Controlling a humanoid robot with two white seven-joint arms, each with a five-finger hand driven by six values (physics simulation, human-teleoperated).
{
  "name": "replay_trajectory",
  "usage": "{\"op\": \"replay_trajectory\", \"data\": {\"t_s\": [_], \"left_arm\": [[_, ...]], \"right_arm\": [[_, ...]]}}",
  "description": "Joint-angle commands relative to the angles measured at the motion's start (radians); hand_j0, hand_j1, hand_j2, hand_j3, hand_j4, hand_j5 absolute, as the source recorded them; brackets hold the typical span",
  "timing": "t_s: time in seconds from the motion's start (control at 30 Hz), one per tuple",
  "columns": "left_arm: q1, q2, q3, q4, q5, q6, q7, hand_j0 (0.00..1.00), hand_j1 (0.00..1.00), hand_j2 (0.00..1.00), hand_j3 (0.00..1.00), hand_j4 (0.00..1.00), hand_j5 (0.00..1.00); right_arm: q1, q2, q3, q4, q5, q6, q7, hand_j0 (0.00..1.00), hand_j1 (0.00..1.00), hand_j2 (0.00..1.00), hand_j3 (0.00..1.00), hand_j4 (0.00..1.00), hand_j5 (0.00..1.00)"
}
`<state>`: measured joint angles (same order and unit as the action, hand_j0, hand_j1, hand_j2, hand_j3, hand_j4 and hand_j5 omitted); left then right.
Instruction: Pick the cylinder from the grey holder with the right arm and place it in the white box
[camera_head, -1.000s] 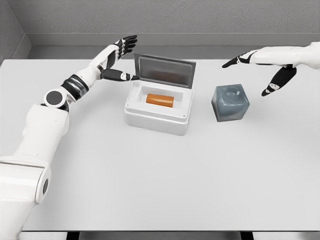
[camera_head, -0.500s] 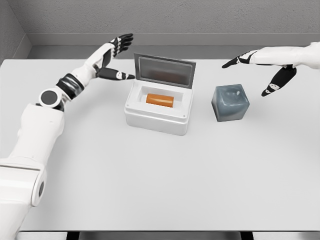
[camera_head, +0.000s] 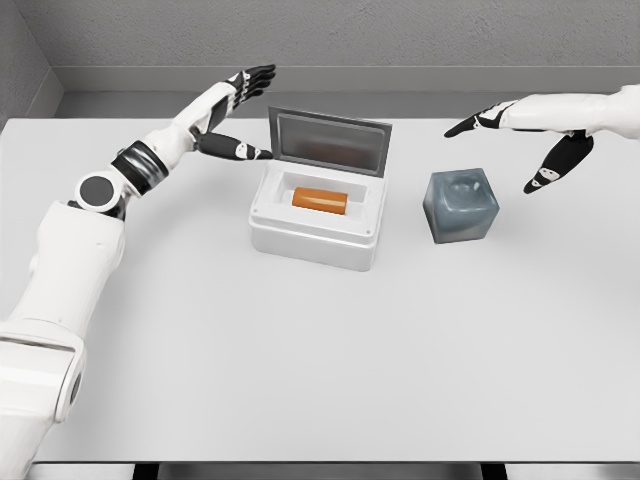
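No text, label, brand, number or sign can be read anywhere in the head view.

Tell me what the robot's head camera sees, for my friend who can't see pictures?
An orange cylinder lies inside an open white box on a white table, its lid standing up behind. A grey holder sits to the box's right. The left hand and right hand hover open, holding nothing.
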<state>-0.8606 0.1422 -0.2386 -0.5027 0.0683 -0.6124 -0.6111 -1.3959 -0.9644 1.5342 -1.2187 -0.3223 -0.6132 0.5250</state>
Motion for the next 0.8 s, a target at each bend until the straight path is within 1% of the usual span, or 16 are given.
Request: {"op": "replay_trajectory", "data": {"t_s": [0.0,0.13,0.23,0.3,0.4,0.63,0.7,0.77], "left_arm": [[0.000,-0.001,-0.001,-0.004,0.008,0.002,0.000,1.00,1.00,1.00,1.00,1.00,1.00],[0.003,-0.006,-0.004,-0.004,0.007,0.002,0.000,1.00,1.00,1.00,1.00,1.00,1.00],[0.003,-0.007,-0.022,-0.005,0.008,0.002,0.000,1.00,1.00,1.00,1.00,1.00,1.00],[0.011,-0.009,-0.024,-0.028,0.008,0.002,0.000,1.00,1.00,1.00,1.00,1.00,1.00],[0.015,-0.007,-0.036,-0.037,0.008,0.002,0.000,1.00,1.00,1.00,1.00,1.00,1.00],[0.020,-0.004,-0.038,-0.060,0.008,0.002,0.000,1.00,1.00,1.00,1.00,1.00,1.00],[0.018,-0.001,-0.033,-0.057,0.033,0.002,0.000,1.00,1.00,1.00,1.00,1.00,1.00],[0.014,0.000,-0.027,-0.051,0.039,0.002,0.000,1.00,1.00,1.00,1.00,1.00,1.00]], "right_arm": [[0.000,0.000,-0.002,-0.001,-0.006,0.002,0.000,1.00,1.00,1.00,1.00,1.00,1.00],[0.000,0.000,-0.002,-0.001,-0.006,0.002,0.000,1.00,1.00,1.00,1.00,1.00,1.00],[0.000,0.000,-0.002,-0.001,-0.006,0.002,0.000,1.00,1.00,1.00,1.00,1.00,1.00],[0.000,-0.002,-0.002,-0.002,-0.006,0.002,0.000,1.00,1.00,1.00,1.00,1.00,1.00],[0.000,-0.004,-0.002,-0.004,-0.006,0.002,0.000,1.00,1.00,1.00,1.00,1.00,1.00],[0.000,-0.005,-0.002,-0.007,-0.006,0.002,0.000,1.00,1.00,1.00,1.00,1.00,1.00],[0.000,-0.005,-0.002,-0.007,-0.006,0.002,0.000,1.00,1.00,1.00,1.00,1.00,1.00],[0.000,-0.005,-0.002,-0.008,-0.006,0.002,0.000,1.00,1.00,1.00,1.00,1.00,1.00]]}}
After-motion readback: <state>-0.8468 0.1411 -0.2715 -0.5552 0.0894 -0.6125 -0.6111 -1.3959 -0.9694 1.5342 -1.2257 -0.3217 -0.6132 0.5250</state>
